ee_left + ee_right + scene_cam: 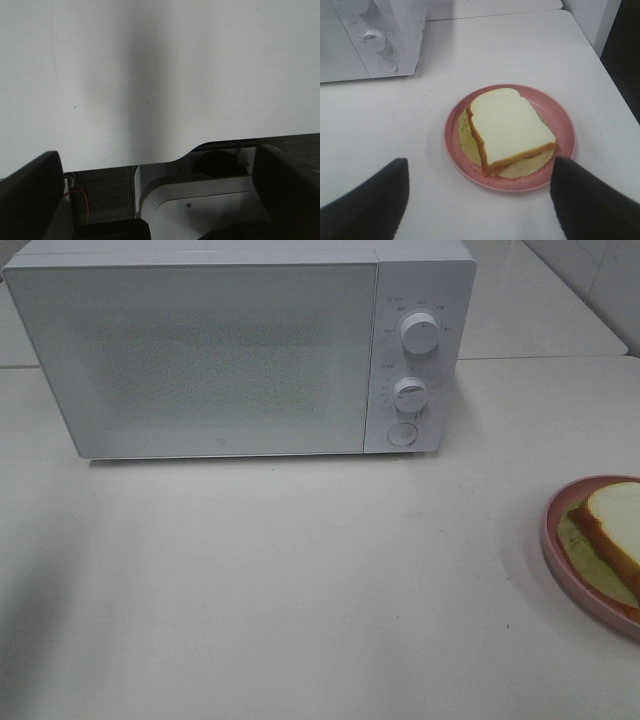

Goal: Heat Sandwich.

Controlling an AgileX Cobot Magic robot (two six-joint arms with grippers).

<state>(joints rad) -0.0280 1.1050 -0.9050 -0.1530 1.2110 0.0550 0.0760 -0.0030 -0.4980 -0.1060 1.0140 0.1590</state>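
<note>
The sandwich, white bread with tan crust and pale green-yellow filling, lies on a round pink plate at the table's right edge, partly cut off in the high view. The right wrist view shows the whole sandwich on the plate. My right gripper hangs open short of it, touching nothing. The white microwave stands at the back with its door closed. My left gripper is open over bare table, holding nothing. Neither gripper shows in the high view.
The microwave's panel carries two knobs and a round button. In the left wrist view the table edge and a white robot base lie just below the left gripper.
</note>
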